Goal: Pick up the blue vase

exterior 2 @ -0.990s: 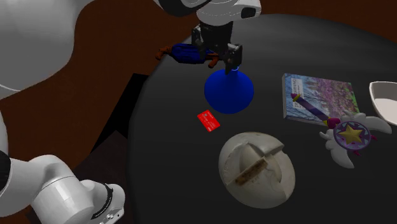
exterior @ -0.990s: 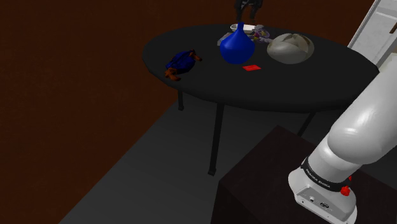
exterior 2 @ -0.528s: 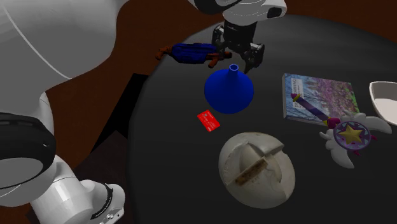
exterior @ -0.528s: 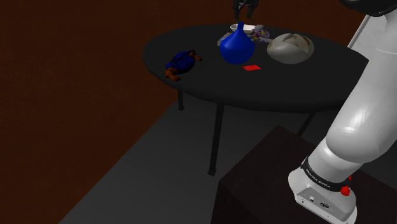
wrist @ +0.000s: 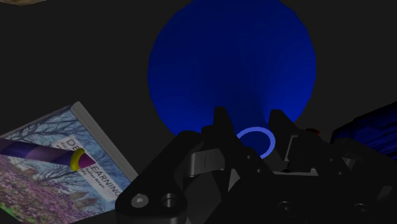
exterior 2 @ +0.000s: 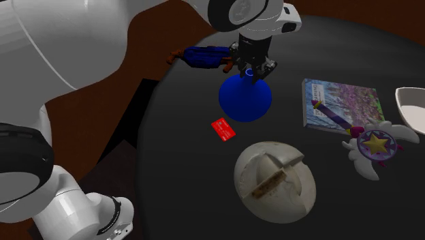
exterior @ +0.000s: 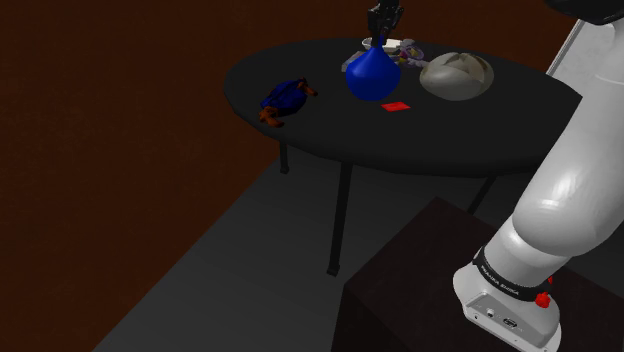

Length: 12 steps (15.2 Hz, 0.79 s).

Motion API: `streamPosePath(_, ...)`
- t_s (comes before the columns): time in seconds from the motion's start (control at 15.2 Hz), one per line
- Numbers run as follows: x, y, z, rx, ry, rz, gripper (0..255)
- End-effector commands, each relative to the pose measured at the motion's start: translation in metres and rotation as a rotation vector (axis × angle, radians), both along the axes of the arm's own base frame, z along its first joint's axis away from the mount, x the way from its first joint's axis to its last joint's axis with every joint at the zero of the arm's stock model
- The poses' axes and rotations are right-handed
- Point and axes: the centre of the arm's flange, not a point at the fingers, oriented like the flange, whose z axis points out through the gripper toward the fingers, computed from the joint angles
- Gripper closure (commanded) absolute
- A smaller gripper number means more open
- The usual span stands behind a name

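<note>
In the shoulder view you see the blue vase upright on the dark round table, with the gripper just above its neck. The second exterior view shows a red card near the vase and a book toward that view's right. In the wrist view your fingers stand apart, one on each side of the vase's rim, clasping nothing.

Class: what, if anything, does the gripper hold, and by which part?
It cannot be told. The gripper straddles the blue vase at the rim of its neck, but a firm grip does not show; the vase stands on the table.
</note>
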Motion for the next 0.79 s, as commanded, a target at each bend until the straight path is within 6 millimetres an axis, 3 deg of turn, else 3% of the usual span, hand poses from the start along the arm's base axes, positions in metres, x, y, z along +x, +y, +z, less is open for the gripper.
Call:
streamPosePath(0.0, 0.000, 0.000, 0.000, 0.000, 0.000, 0.000, 255)
streamPosePath(0.46, 0.000, 0.000, 0.000, 0.000, 0.000, 0.000, 255)
streamPosePath(0.73, 0.000, 0.000, 0.021, 0.000, 0.000, 0.000, 255)
